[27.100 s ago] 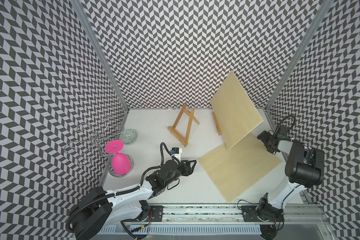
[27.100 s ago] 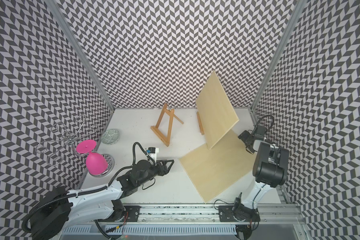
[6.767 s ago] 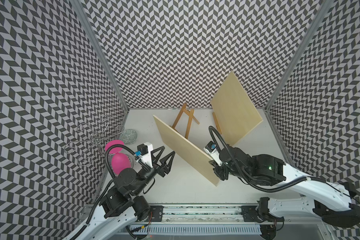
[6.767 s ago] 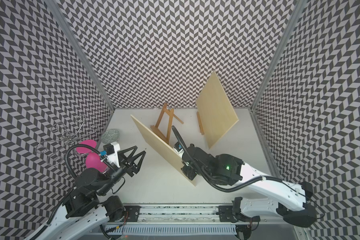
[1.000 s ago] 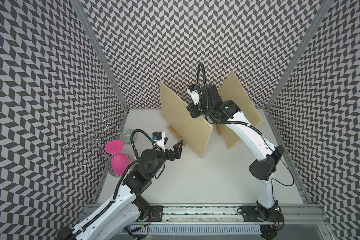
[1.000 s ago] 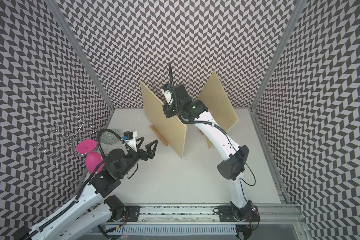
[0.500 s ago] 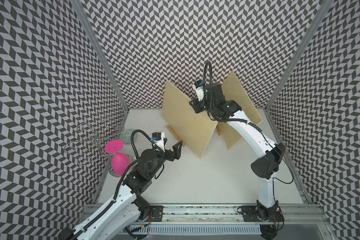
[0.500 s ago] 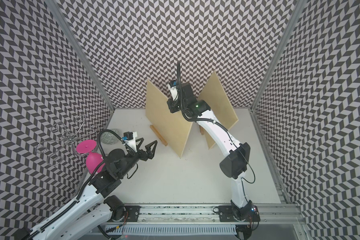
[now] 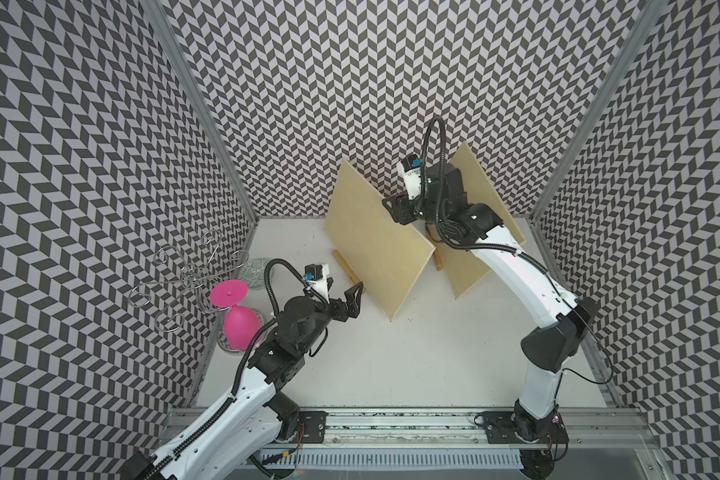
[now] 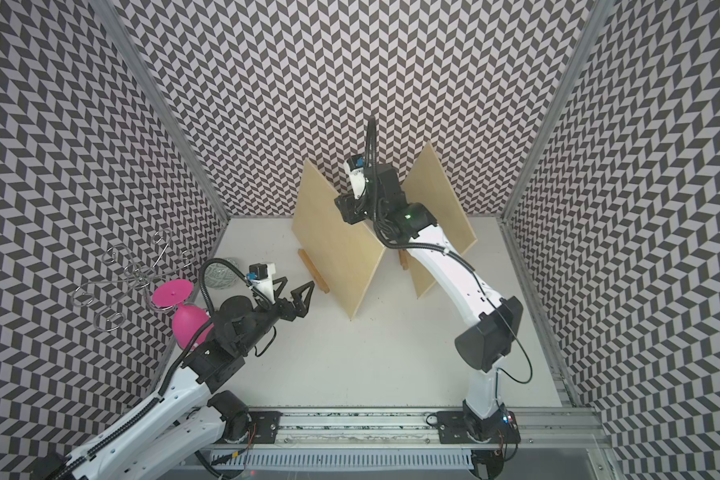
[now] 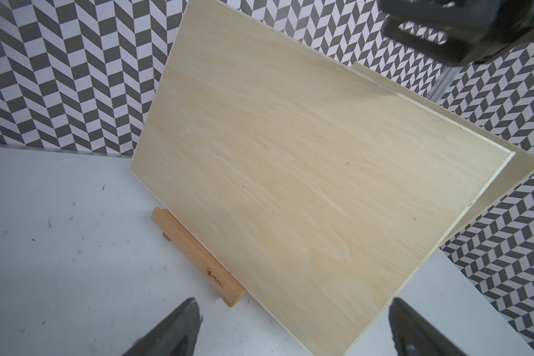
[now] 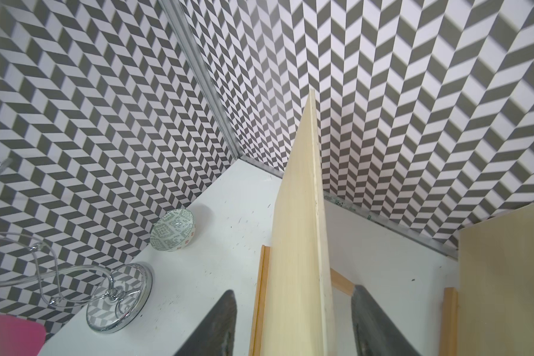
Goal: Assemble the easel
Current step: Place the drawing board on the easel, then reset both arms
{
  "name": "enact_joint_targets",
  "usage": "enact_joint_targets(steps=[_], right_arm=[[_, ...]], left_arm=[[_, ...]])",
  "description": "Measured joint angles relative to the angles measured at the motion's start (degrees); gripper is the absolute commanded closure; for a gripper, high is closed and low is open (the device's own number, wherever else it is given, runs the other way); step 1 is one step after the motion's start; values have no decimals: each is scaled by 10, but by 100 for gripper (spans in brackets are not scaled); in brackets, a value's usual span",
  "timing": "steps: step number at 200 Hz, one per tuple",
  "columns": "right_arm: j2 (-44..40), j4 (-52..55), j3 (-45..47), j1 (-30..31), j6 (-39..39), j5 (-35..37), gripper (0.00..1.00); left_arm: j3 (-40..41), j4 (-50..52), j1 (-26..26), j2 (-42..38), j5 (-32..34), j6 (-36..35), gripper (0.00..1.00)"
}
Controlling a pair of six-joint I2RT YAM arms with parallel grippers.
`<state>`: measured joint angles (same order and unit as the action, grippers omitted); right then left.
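The small wooden easel (image 9: 345,266) stands at the back centre, mostly hidden behind a pale plywood board (image 9: 375,245) that leans on its ledge (image 11: 195,255). My right gripper (image 9: 395,208) is open and straddles the board's top edge (image 12: 313,185). Its fingers (image 12: 219,326) stand clear of the board on both sides. My left gripper (image 10: 294,289) is open and empty, over the table, just in front of the ledge's near end. A second board (image 9: 481,232) leans at the back right.
An upturned pink glass (image 9: 235,316), a wire glass rack (image 9: 188,274) and a patterned bowl (image 12: 173,229) crowd the left wall. A second easel ledge (image 12: 449,320) shows under the right board. Patterned walls close in three sides.
My right gripper's jaws have opened off the board's top edge, and the board now rests on the easel by itself. The left arm has risen and shifted.
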<state>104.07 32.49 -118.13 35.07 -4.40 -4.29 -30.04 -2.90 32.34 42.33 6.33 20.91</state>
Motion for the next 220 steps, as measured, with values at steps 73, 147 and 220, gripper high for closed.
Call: enact_joint_targets(steps=[73, 147, 220], right_arm=[[-321, -138, 301, -108, -61, 49, 4], [-533, -221, 590, -371, -141, 191, 1], [-485, -419, 966, -457, -192, 222, 1]], left_arm=[[0, -11, -91, 61, 10, -9, 1], [-8, -122, -170, 268, 87, -59, 1], [63, -307, -201, 342, 170, -188, 1]])
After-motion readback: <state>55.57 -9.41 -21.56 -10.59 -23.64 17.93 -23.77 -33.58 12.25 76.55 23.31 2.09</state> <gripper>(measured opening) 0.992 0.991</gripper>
